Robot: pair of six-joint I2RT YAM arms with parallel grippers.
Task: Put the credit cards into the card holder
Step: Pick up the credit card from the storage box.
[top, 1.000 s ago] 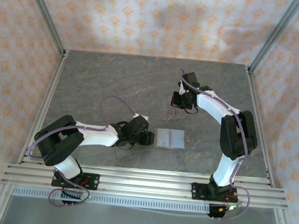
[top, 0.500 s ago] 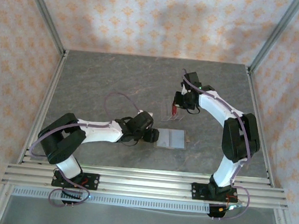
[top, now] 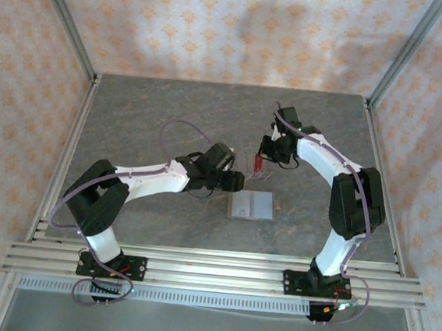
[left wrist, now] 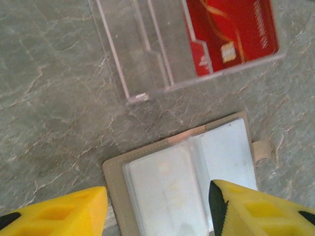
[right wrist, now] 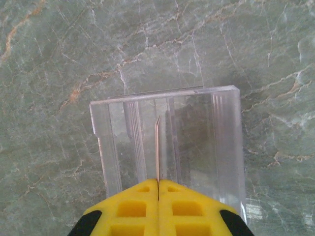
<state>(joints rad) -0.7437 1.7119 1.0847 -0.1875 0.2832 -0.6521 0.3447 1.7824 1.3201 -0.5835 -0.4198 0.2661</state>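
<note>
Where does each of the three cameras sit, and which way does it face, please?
Top external: above and behind the bases, looking down on the table; both arms, left tool, right tool.
Left wrist: on that wrist, looks down between its open yellow fingers at the card holder and clear rack.
Right wrist: on that wrist, looks down past its shut tool onto a credit card held edge-on, rack behind.
Shared: both wrist views show the rack.

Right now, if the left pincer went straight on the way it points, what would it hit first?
Most likely the open card holder, lying just ahead of the open left pincer; the clear rack sits beyond it. Depth is hard to judge.
</note>
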